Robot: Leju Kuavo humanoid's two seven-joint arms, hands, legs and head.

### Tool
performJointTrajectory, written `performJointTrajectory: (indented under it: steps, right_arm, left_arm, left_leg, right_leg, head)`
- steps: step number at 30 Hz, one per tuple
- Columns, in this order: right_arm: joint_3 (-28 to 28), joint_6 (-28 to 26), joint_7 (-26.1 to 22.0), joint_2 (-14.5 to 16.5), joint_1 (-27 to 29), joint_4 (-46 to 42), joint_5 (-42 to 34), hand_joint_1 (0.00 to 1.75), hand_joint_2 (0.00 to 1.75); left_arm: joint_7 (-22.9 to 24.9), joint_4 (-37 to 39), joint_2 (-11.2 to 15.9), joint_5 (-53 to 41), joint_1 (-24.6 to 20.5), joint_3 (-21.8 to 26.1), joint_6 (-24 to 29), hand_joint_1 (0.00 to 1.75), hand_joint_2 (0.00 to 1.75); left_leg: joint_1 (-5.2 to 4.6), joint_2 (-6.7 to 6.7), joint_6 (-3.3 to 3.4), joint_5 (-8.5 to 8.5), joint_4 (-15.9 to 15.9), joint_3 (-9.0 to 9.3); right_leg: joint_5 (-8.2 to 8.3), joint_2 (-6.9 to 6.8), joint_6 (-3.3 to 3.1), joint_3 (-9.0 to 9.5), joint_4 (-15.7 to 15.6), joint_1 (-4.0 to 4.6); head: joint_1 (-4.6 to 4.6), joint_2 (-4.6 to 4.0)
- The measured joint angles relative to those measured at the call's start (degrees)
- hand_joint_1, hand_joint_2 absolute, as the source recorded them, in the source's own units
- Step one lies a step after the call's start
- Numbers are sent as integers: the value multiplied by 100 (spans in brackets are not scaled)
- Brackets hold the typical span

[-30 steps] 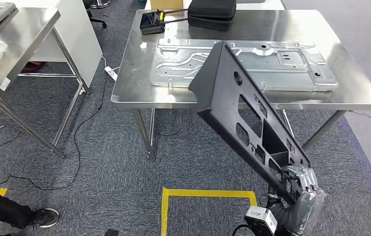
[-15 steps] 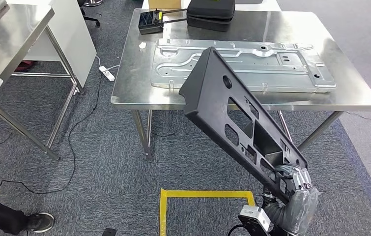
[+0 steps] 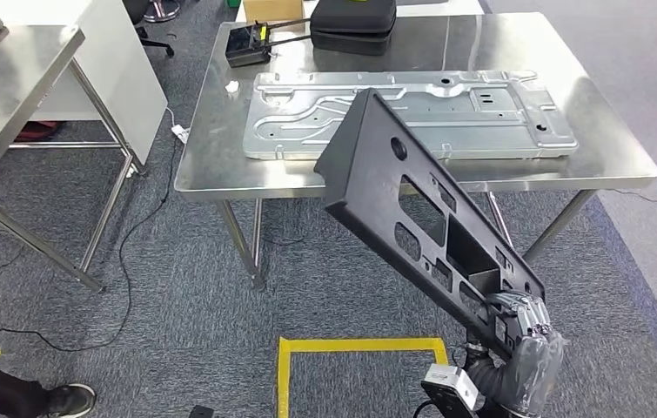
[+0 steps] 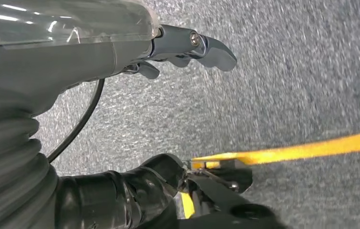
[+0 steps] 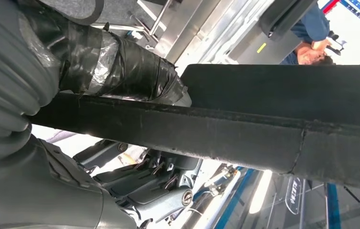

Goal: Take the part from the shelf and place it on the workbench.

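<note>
A long black plastic part (image 3: 412, 218) with cut-outs slants up from the lower right, its upper end over the front edge of the steel workbench (image 3: 211, 170). My right hand (image 3: 529, 335) grips the part's lower end. In the right wrist view the part (image 5: 263, 129) runs across as a dark bar, with the taped thumb of my right hand (image 5: 120, 71) wrapped over it. My left hand (image 4: 182, 45) hangs above the grey carpet, fingers apart and holding nothing.
On the workbench lie a large silver stamped panel (image 3: 412, 113), a black case (image 3: 352, 19) and a small black device (image 3: 244, 43). A second steel table (image 3: 20, 78) stands at the left. Yellow floor tape (image 3: 359, 347), a cable and a person's shoe (image 3: 68, 399) are below.
The whole view has shifted: the workbench now sits further left and looks a little closer. My right hand still holds the part the same way.
</note>
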Motion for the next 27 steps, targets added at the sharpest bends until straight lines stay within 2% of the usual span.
performJointTrajectory:
  steps: [1, 2, 4, 5, 6, 7, 10, 11, 12, 13, 15, 16, 17, 18, 19, 21, 22, 23, 25, 27]
  right_arm:
    - [0, 0, -3, -1, 2, 3, 0, 175, 175]
    - [0, 0, -8, -1, 3, 5, 0, 175, 175]
    - [0, 0, -30, -1, 2, 6, 4, 175, 175]
    - [-1, 0, -42, 0, 1, 5, 8, 175, 175]
    - [-1, 0, -52, 1, 0, 5, 13, 175, 175]
    - [-2, 0, -58, 1, 1, 5, 17, 175, 175]
    - [-4, 0, -74, 2, 3, 1, 25, 175, 175]
    - [-6, 0, -80, 2, 2, -2, 26, 175, 175]
    - [-8, 0, -86, 2, 0, -6, 26, 175, 175]
    - [-10, 0, -91, 2, -1, -8, 26, 175, 175]
    - [-13, -1, -99, 2, 3, -9, 23, 175, 175]
    - [-15, -1, -99, 2, 9, -8, 19, 175, 175]
    - [-16, -1, -99, 2, 13, -8, 15, 175, 175]
    - [-19, -1, -100, 2, 14, -8, 10, 175, 175]
    - [-20, -1, -100, 2, 13, -8, 8, 175, 175]
    - [-21, 0, -103, 2, 5, -8, 7, 175, 175]
    - [-21, -1, -105, 2, 1, -9, 7, 175, 175]
    - [-21, -1, -108, 2, -1, -10, 7, 175, 175]
    - [-27, -1, -114, 2, 0, -11, 5, 175, 175]
    - [-32, 0, -127, 3, -4, -11, 4, 175, 175]
  left_arm:
    - [0, 0, 0, -1, 8, 0, -1, 0, 175]
    - [0, 0, 0, -1, 13, 0, -1, 0, 175]
    - [0, 0, 5, -2, 15, 0, -1, 0, 175]
    - [0, 0, 12, -3, 11, 0, -1, 0, 175]
    - [0, 0, 19, -5, 7, -1, -1, 0, 175]
    - [0, 0, 26, -7, 3, -2, -1, 0, 175]
    - [2, 0, 30, -9, 8, -6, -2, 0, 175]
    - [3, 0, 31, -8, 7, -7, -2, 0, 175]
    - [3, 0, 30, -8, 2, -9, -3, 0, 175]
    - [2, 0, 30, -9, -5, -12, -4, 0, 175]
    - [2, 0, 29, -11, -12, -21, -7, 0, 175]
    - [2, 0, 29, -12, -9, -24, -8, 0, 175]
    - [2, 0, 29, -14, -4, -26, -9, 0, 175]
    - [2, 0, 28, -15, -1, -27, -11, 0, 175]
    - [2, 0, 27, -16, 1, -30, -12, 0, 175]
    - [2, 0, 25, -16, -4, -38, -14, 0, 175]
    - [2, 0, 25, -16, -8, -43, -15, 0, 175]
    - [2, 0, 26, -16, -11, -50, -16, 0, 175]
    - [2, 0, 26, -17, -14, -65, -19, 0, 175]
    - [2, 0, 27, -27, -16, -74, -20, 0, 175]
  left_leg:
    - [-6, 0, 10, 30, 108, -65]
    - [-11, -2, 29, 165, -7, -21]
    - [-35, -16, 108, 562, -734, 313]
    - [-53, -24, 148, 690, -1089, 477]
    - [-70, -30, 179, 757, -1328, 586]
    - [-86, -34, 199, 759, -1430, 629]
    - [-78, -25, 239, 790, -1505, 664]
    - [-61, -18, 266, 805, -1543, 688]
    - [-40, -12, 290, 820, -1579, 711]
    - [-33, -7, 305, 824, -1593, 723]
    - [-28, -1, 316, 815, -1595, 726]
    - [-26, 2, 311, 806, -1593, 731]
    - [-23, 4, 304, 796, -1590, 740]
    - [-17, 2, 288, 782, -1587, 755]
    - [-9, 1, 268, 764, -1581, 778]
    - [-5, -4, 208, 724, -1569, 806]
    - [-9, -3, 172, 710, -1566, 809]
    - [-17, -1, 134, 702, -1571, 807]
    - [-20, 6, 59, 687, -1586, 821]
    - [-11, 4, 10, 568, -1433, 778]
  right_leg:
    - [-11, 9, -13, 5, 9, 21]
    - [-23, 22, -21, 16, 19, 42]
    - [-54, 47, -15, 49, 35, 68]
    - [-71, 56, -1, 55, 50, 82]
    - [-81, 61, 21, 52, 62, 86]
    - [-86, 63, 44, 43, 71, 85]
    - [-106, 60, 130, 39, 85, 77]
    - [-165, 54, 160, 15, 157, 73]
    - [-272, 48, 191, -57, 324, 65]
    - [-428, 40, 220, -199, 623, 39]
    - [-735, 30, 281, -601, 1382, -14]
    - [-778, 25, 308, -750, 1634, -41]
    - [-704, 20, 327, -793, 1667, -65]
    - [-523, 14, 339, -714, 1459, -84]
    - [-284, 5, 346, -541, 1076, -100]
    - [-5, -14, 335, -198, 346, -93]
    - [30, -17, 313, -116, 154, -76]
    - [0, -12, 286, -99, 95, -54]
    - [-1, 11, 215, -99, 77, -37]
    - [-5, 19, 134, -47, 43, -48]
  head:
    - [-1, 0]
    - [-1, 0]
    - [1, 0]
    - [2, 0]
    - [3, 0]
    - [3, 0]
    - [4, 0]
    - [8, 0]
    - [10, 0]
    - [15, 0]
    - [15, 0]
    - [15, 0]
    - [15, 0]
    - [15, 0]
    - [15, 0]
    - [14, 0]
    - [12, 0]
    - [10, 0]
    - [7, 0]
    - [7, 0]
